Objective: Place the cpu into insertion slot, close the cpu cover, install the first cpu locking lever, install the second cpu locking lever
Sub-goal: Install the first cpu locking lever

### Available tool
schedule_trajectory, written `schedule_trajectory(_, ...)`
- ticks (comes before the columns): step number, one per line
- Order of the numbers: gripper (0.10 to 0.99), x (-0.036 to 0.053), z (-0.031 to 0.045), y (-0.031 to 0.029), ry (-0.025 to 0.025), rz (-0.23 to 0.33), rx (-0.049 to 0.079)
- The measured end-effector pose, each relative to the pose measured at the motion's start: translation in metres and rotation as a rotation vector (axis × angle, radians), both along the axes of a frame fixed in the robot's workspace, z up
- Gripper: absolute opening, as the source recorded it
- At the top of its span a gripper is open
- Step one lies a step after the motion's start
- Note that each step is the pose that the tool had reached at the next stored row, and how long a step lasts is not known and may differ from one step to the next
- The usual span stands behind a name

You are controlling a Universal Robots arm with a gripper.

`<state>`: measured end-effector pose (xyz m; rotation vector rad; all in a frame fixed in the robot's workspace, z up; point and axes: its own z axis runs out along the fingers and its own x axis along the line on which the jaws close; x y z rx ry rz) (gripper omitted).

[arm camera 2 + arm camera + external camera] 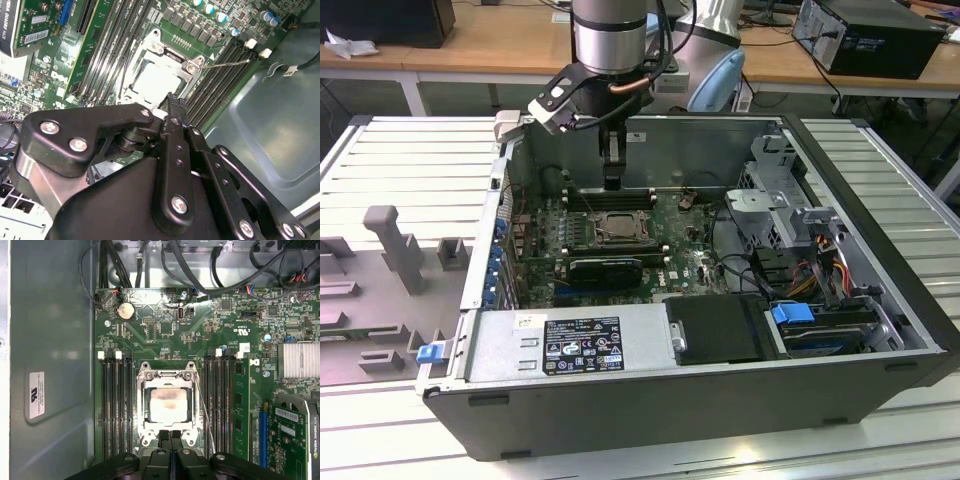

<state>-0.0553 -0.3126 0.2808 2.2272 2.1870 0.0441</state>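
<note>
fingers (pixel 164 438) together at cpu cover (pixel 145 405) edge | memory slots (pixel 116 405) flanking

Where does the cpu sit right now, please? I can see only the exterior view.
Observer: In the first wrist view, the cpu lies in the insertion slot, pale face up.
Operator: Thank you. Is the cpu cover down?
Observer: Yes, the cpu cover lies flat, framing the chip.
Operator: And the locking levers?
Observer: One thin wire lever slants out beside the slot, over the memory slots.
</note>
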Motion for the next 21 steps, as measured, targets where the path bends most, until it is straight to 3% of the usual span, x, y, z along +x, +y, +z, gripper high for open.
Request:
schedule_trajectory(4,0.106,0.0000,0.0000,0.0000,0.0000,0.012,0.000)
schedule_trajectory(10,0.106,0.0000,0.0000,0.0000,0.0000,0.078,0.000)
schedule_trajectory(14,0.106,0.0000,0.0000,0.0000,0.0000,0.153,0.000)
schedule_trajectory(17,0.106,0.0000,-0.0004,0.0000,0.0000,0.261,0.000)
schedule_trajectory(21,0.106,0.0000,-0.0005,0.0000,0.0000,0.329,0.000)
